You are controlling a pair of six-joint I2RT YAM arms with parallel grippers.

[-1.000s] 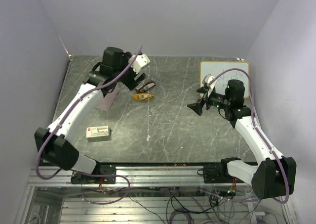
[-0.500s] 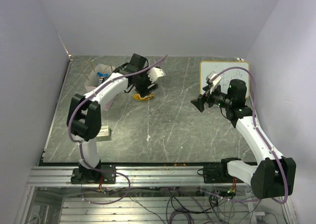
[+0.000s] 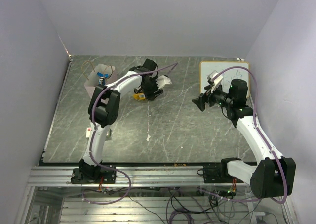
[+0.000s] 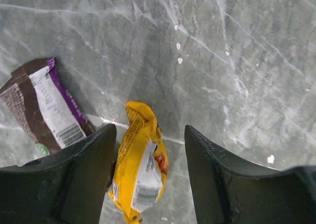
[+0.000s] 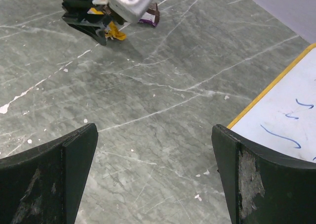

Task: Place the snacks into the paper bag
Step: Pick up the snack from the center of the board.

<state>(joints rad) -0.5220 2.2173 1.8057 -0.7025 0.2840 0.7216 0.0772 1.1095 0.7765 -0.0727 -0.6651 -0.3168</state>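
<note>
The pale mauve paper bag (image 3: 97, 79) stands open at the far left, with a blue snack (image 3: 102, 75) showing inside. My left gripper (image 3: 151, 92) is open and low over a yellow packet (image 4: 140, 169), which lies between its fingers (image 4: 89, 159) close to the left one. A dark purple-brown packet (image 4: 44, 105) lies on the table just left of it. My right gripper (image 5: 155, 135) is open and empty above bare table. It looks toward the left gripper (image 5: 106, 11), the yellow packet (image 5: 117, 32) and the purple-brown packet (image 5: 148, 19).
A white framed whiteboard (image 3: 224, 74) lies at the far right, its yellow edge beside my right gripper (image 3: 201, 102). A beige box with a red mark (image 3: 90, 131) peeks out behind the left arm near the left edge. Walls close in at left and right.
My left arm has come down around the yellow packet, which uncovers the bag. My right gripper has shifted slightly.
</note>
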